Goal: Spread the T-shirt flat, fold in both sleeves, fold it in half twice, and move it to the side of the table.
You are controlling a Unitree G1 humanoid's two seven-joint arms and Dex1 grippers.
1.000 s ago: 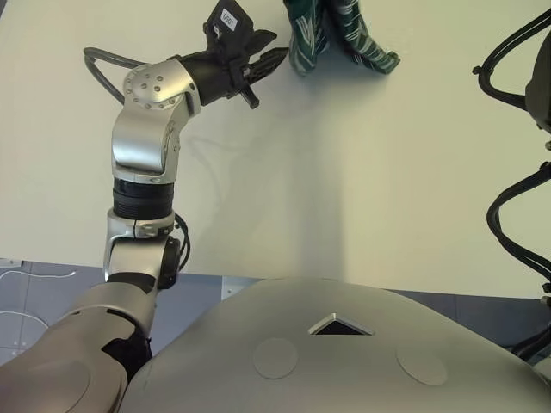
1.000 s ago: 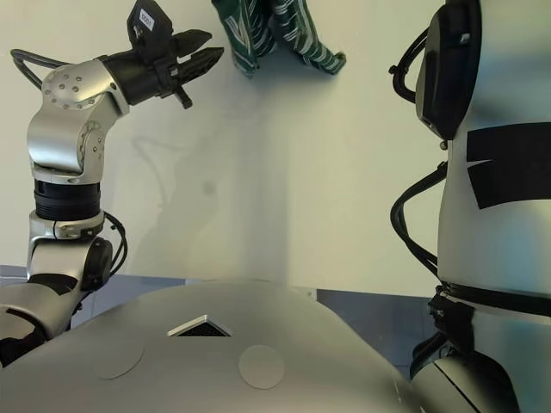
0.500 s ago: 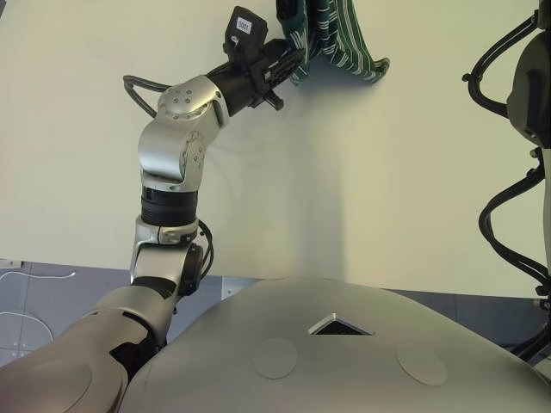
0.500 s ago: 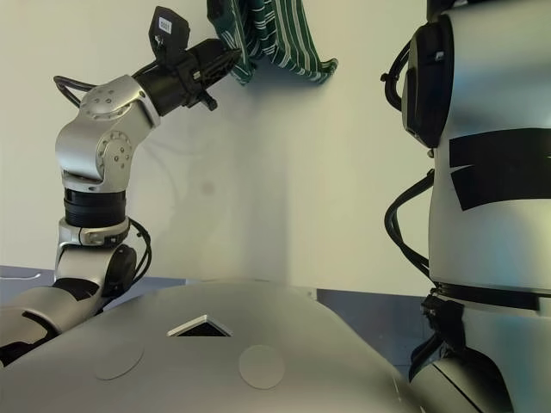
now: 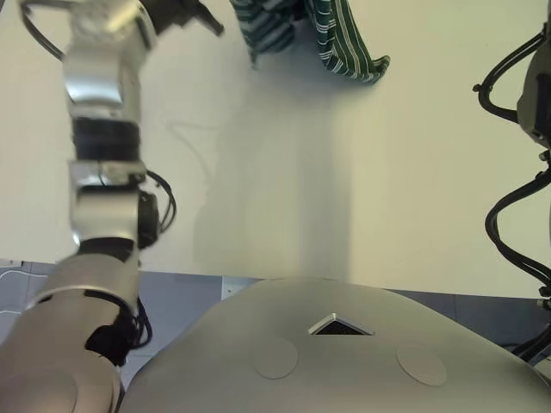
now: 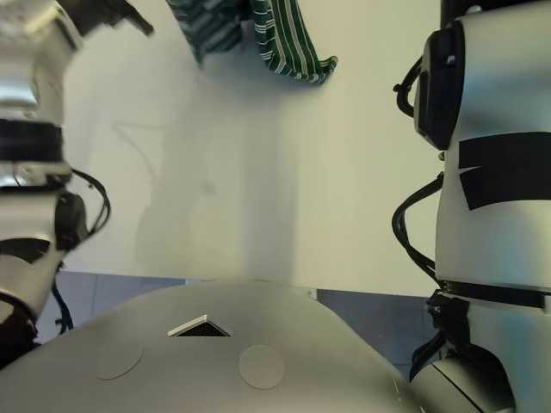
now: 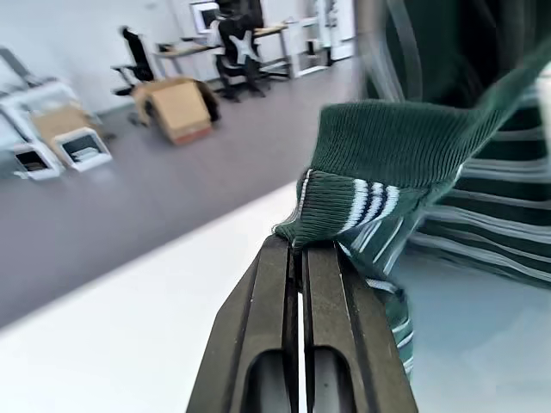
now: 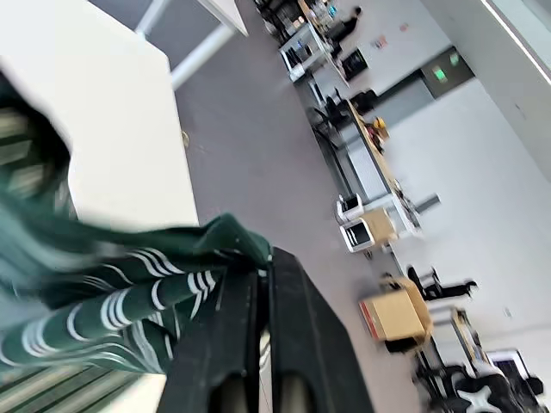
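The left tool is pinched tight on a ribbed hem of the T-shirt, which hangs bunched at the top centre of the left eye view, low over the pale worktop. The cloth looks light, limp and easy to wrinkle, so hems and corners are the best holds. The right tool clamps another edge. The shirt's drooping folds are the likely hindrance; a cardboard box sits far off.

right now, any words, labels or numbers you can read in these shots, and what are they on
No text can be read.
Green wall sign in the room behind: too small to read.
T-shirt: white stripes on green, no lettering visible.
Cardboard box on the floor: too blurred to tell if it carries print.
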